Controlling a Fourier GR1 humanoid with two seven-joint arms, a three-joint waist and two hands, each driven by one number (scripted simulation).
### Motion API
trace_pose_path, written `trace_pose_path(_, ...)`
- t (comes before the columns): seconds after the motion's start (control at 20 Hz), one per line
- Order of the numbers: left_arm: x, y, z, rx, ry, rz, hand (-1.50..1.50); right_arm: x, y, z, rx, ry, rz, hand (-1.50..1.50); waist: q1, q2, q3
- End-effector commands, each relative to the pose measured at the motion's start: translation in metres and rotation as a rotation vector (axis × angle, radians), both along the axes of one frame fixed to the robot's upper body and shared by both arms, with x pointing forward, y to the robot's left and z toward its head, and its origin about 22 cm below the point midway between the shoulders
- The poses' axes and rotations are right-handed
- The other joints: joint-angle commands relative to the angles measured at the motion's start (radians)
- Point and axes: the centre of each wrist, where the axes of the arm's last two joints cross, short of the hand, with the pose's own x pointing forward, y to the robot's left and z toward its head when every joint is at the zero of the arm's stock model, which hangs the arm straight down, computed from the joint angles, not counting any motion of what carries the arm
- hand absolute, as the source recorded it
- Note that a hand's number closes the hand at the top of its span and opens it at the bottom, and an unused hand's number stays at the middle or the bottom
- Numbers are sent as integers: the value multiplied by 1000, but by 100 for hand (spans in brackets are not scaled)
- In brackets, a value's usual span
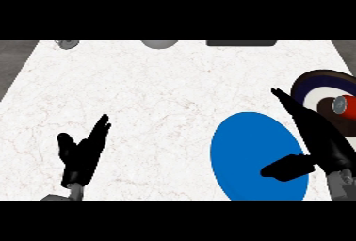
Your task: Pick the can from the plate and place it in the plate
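Nearest, the left robot hand [82, 153] is held open above the white surface [153, 94]; the right robot hand [316, 141], fingers straight, reaches past the blue plate [246, 155]; it should close around the can [342, 104] on the ringed plate [316, 84], just beyond.

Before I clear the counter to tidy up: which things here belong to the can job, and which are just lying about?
Job: can; ringed plate it lies on; blue plate; right hand, open beside the can.

Lying about: three grey things along the far edge, cut off, unidentifiable; left hand, held open.
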Motion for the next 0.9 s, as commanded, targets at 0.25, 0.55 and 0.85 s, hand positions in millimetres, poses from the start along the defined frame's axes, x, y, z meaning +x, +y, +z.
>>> trace_pose_path(0.25,10,30,-10,-19,23,9,0,4,29,-14,32,28,19,-150,-4,4,-4)
trace_pose_path(0.55,5,2,9,-11,24,-3,0,2,53,-32,-82,54,-24,-150,-1,3,-4)
trace_pose_path(0.85,-13,-6,-20,-28,44,-5,0,17,31,-49,-130,85,-29,-150,-2,4,-4)
